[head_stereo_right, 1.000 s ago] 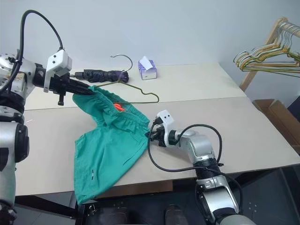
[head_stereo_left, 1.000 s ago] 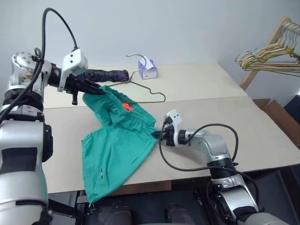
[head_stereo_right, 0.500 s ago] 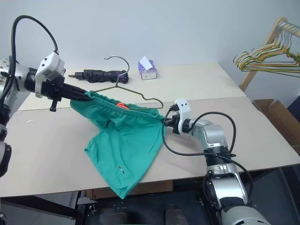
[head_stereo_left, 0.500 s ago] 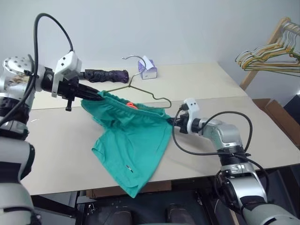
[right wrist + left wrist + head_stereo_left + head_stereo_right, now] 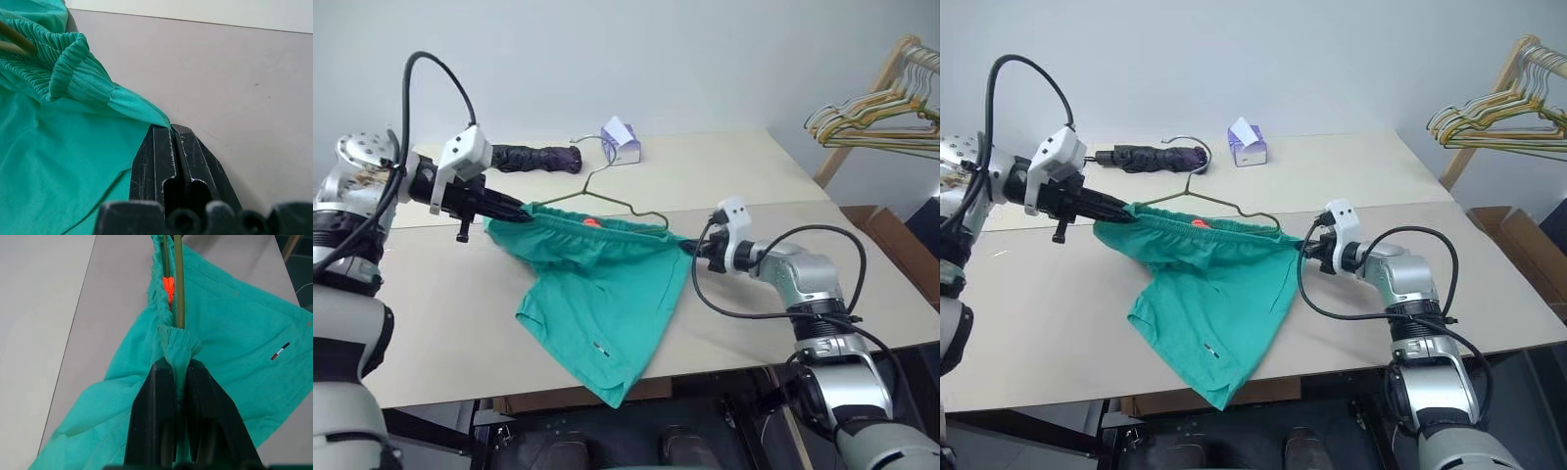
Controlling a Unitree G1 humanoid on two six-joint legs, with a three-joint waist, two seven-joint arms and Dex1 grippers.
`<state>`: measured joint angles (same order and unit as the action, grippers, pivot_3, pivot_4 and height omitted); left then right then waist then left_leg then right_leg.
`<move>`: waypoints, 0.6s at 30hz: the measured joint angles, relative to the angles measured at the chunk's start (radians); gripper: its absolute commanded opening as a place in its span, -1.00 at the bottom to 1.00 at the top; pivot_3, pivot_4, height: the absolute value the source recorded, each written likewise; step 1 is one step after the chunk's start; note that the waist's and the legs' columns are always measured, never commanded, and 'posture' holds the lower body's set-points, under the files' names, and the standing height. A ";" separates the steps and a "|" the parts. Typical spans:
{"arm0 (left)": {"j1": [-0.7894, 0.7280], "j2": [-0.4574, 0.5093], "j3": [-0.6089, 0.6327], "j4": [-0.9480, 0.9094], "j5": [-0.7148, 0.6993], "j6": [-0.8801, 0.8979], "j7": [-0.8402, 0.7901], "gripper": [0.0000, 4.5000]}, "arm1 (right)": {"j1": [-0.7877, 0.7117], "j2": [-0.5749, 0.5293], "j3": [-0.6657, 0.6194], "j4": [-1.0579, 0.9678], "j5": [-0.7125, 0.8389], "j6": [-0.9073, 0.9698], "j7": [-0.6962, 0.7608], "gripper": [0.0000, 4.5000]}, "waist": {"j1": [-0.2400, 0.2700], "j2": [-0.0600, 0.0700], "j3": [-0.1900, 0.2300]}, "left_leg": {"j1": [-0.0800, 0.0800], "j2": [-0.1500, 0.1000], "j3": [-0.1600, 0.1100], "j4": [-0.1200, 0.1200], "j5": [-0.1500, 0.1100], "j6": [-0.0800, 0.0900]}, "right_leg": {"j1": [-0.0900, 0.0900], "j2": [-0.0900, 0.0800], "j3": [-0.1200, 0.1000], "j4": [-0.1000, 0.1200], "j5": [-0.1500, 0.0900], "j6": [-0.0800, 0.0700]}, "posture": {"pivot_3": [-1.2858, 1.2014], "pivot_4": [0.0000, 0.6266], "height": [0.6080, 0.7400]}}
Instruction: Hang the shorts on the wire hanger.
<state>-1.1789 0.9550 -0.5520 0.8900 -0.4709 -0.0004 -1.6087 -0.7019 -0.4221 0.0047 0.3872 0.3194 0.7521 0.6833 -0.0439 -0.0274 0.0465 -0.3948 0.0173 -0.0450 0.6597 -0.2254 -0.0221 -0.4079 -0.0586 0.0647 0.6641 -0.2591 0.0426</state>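
Note:
The teal-green shorts (image 5: 602, 294) hang stretched by their waistband between my two grippers, just above the beige table (image 5: 460, 313). The legs drape down to the front edge. My left gripper (image 5: 521, 211) is shut on the waistband's left end, seen close in the left wrist view (image 5: 177, 366). At the right end my right gripper (image 5: 688, 251) is shut on a pinch of the waistband (image 5: 171, 128). The wire hanger (image 5: 617, 201) lies along the waistband, its hook pointing to the far side. Its olive wire (image 5: 179, 284) runs into the gathered band beside the orange tag (image 5: 167, 286).
A dark purple folded umbrella (image 5: 533, 157) and a small lilac box (image 5: 622, 142) sit at the back of the table. A bunch of pale hangers (image 5: 876, 113) hangs on a wooden rack at the far right, above a cardboard box (image 5: 891, 235).
My right gripper has moved right and a little up with the waistband, pulling it taut. The shorts have lifted and slid right. The left gripper has moved a little down, toward the front.

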 measured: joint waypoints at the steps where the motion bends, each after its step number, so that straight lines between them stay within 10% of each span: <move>1: 0.000 0.000 0.000 0.000 0.001 -0.001 0.000 -0.99 | 0.003 -0.002 -0.004 -0.003 0.005 0.000 0.000 -0.98 | 0.000 0.000 0.000 | 0.000 0.000 0.000 0.000 0.000 0.000 | 0.000 0.000 0.000 0.000 0.000 0.000 | 0.07 -1.00 1.00; 18: -0.024 -0.064 0.143 0.127 0.233 -0.086 -0.002 -0.99 | -0.043 -0.140 0.044 -0.232 -0.003 0.009 0.014 -0.98 | -0.001 0.000 0.000 | 0.000 0.000 0.000 0.000 0.000 0.000 | 0.000 0.000 0.000 0.000 0.000 0.000 | 0.07 -1.00 1.00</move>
<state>-1.2033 0.8906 -0.4090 1.0166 -0.2378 -0.0869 -1.6110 -0.7447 -0.5623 0.0483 0.1556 0.3164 0.7608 0.6971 -0.0449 -0.0273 0.0465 -0.3950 0.0173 -0.0447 0.6597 -0.2254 -0.0220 -0.4083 -0.0586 0.0647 0.6642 -0.2591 0.0426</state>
